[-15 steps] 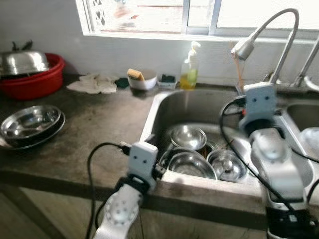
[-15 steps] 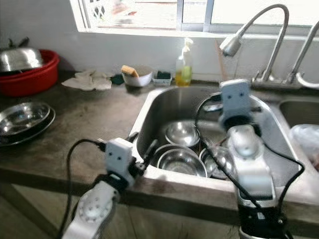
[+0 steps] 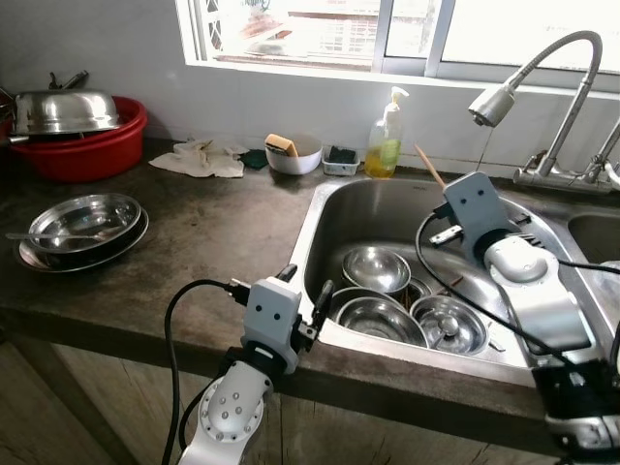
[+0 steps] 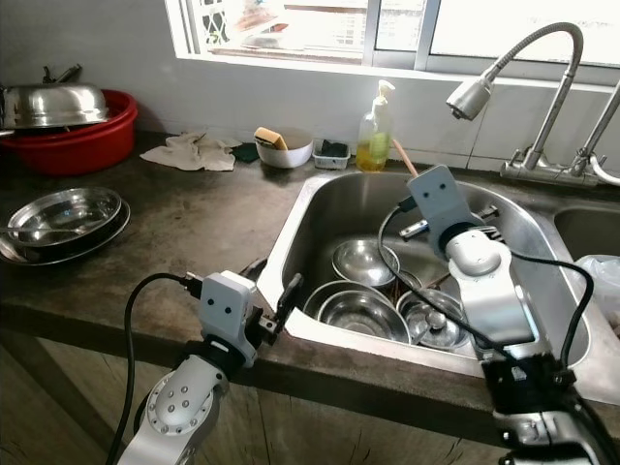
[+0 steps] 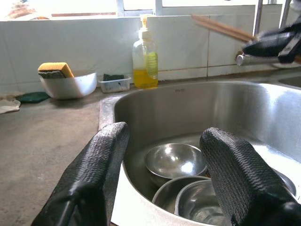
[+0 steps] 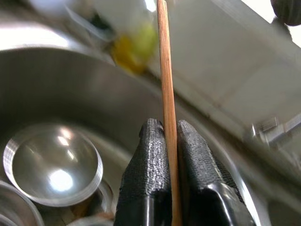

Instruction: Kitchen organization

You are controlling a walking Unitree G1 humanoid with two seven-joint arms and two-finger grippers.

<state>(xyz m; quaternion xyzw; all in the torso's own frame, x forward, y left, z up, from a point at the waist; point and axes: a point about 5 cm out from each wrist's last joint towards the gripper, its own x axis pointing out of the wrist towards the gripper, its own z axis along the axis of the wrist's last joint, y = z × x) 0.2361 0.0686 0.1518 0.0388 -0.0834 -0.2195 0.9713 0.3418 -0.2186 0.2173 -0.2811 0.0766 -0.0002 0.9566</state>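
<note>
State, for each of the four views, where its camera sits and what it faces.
Left eye: head camera, looking down at the steel sink; both arms show.
Right eye: the same scene.
Left wrist: along the open left gripper at the sink's rim, facing the yellow soap bottle.
Right wrist: along the right gripper, shut on thin wooden chopsticks.
Both wrist views share the round steel bowl.

Silver arms, black cables, black claws
</note>
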